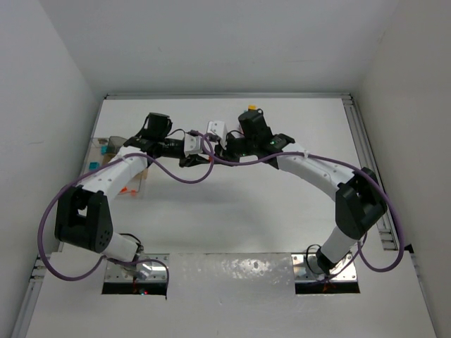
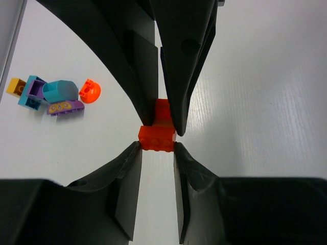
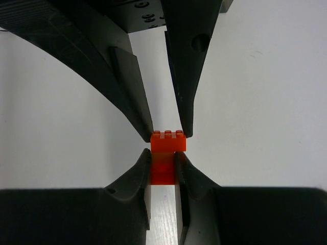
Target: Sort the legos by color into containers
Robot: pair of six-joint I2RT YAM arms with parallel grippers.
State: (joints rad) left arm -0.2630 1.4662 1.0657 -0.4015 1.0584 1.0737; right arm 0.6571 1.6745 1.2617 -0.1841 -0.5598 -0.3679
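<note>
Well, over the middle of the desk [image 1: 232, 218] the left gripper [image 2: 156, 148] pinches one of two stuck-together orange bricks [image 2: 156, 139] and the right gripper [image 3: 162, 155] pinches the other, so I reckon each should keep its squeeze firm and pull straight apart without twisting.

White arms [image 1: 116, 176] with black joints [image 1: 84, 222] and looping purple cables [image 1: 184, 181].

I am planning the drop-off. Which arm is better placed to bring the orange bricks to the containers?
Left, probably. The left gripper and right gripper both grip the joined orange bricks, but the containers lie beside the left arm, far from the right arm.
</note>
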